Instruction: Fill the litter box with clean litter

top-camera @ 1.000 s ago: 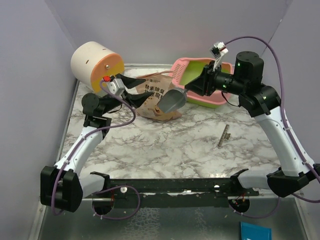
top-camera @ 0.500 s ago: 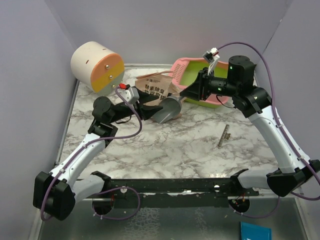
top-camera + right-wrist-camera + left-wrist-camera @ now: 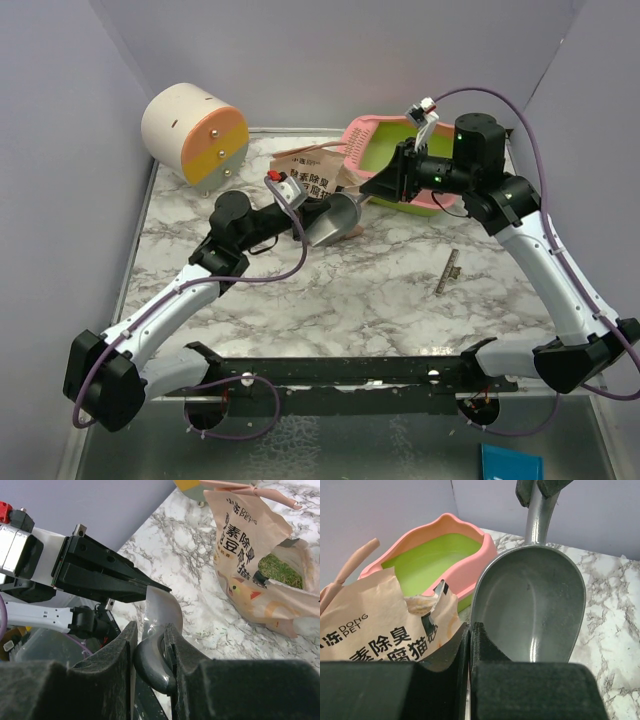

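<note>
The pink litter box (image 3: 358, 135) with its bare lime-green basin (image 3: 430, 560) stands at the back right. In front of it lies the beige bag (image 3: 310, 175), and clean litter (image 3: 280, 570) shows in the bag's torn mouth. My right gripper (image 3: 385, 185) is shut on the handle (image 3: 152, 665) of the grey metal scoop (image 3: 335, 222). The scoop bowl (image 3: 535, 605) holds nothing. My left gripper (image 3: 308, 228) is shut, with the scoop's left rim running into the seam between its fingertips (image 3: 479, 632).
A cream-and-orange cylinder (image 3: 195, 135) lies at the back left. A small metal strip (image 3: 450, 270) lies on the marble at the right. A few stray granules (image 3: 210, 625) dot the table by the bag. Grey walls close in three sides.
My left arm reached right to the scoop and its jaws closed from open. The right gripper brought the scoop down and left, in front of the bag.
</note>
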### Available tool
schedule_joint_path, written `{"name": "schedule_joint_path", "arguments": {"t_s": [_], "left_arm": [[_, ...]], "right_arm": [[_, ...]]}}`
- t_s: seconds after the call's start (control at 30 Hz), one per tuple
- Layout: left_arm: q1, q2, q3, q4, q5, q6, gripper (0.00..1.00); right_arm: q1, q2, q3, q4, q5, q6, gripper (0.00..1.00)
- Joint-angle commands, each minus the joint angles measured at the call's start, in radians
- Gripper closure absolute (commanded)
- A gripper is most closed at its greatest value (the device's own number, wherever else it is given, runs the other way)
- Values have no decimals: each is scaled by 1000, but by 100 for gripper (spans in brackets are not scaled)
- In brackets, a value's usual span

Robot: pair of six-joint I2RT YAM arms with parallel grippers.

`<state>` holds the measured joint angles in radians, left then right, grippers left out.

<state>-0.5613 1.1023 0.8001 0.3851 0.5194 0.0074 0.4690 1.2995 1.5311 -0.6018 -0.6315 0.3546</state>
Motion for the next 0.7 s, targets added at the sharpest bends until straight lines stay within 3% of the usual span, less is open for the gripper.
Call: {"name": "schedule_joint_path", "arguments": {"t_s": [0.0, 0.07, 0.47, 0.67], "left_arm": [[-20, 5, 53, -85, -60, -6, 100], [-20, 8, 71, -123, -57, -2, 100], [-20, 6, 121, -205, -6, 42, 100], [-20, 12, 137, -218, 8, 46, 100]], "right_arm": [[5, -18, -5, 67, -57, 1, 99], [4, -8, -3, 54, -89, -19, 98], [5, 31, 33, -54, -133, -126, 66], [5, 41, 29, -68, -129, -144, 64]]}}
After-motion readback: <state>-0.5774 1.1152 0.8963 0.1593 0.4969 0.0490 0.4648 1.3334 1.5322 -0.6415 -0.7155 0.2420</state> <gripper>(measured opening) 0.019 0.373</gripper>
